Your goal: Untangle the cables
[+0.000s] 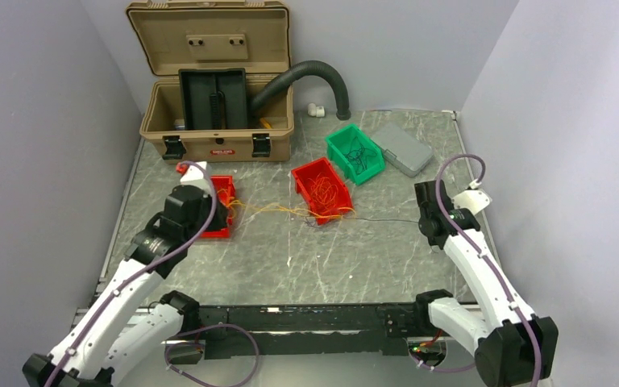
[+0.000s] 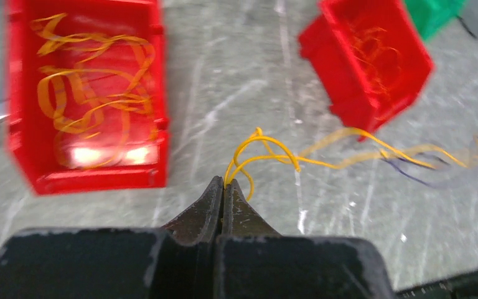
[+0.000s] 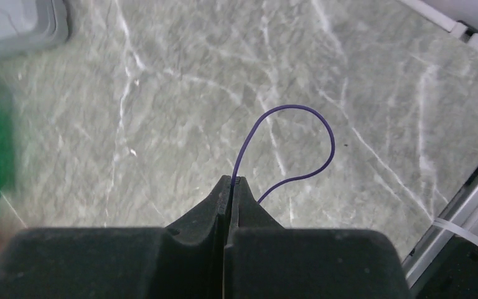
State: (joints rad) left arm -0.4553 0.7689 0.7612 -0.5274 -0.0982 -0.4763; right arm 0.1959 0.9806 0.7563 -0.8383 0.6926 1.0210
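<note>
Clamping near the ends: left end effector (image 2: 224,182) on thin yellow wire (image 2: 258,132), right end effector (image 3: 231,180) on thin purple wire (image 3: 299,106); probably limp, light.

From where I sit, a red bin (image 2: 99,179) lies just ahead and to the left of the left claw (image 2: 224,185), with a second, tilted red bin (image 2: 348,106) ahead to its right. A green bin (image 1: 335,151) sits beyond that one, and a flat grey case (image 1: 403,147) is ahead and left of the right claw (image 3: 231,182). Far beyond both claws I see an open tan toolbox (image 1: 209,145) holding a black tray (image 1: 213,97), a black corrugated hose (image 1: 314,68) arching out of it, and a small white fitting (image 1: 316,108). All of it rests on the grey marbled tabletop (image 1: 290,258).
</note>
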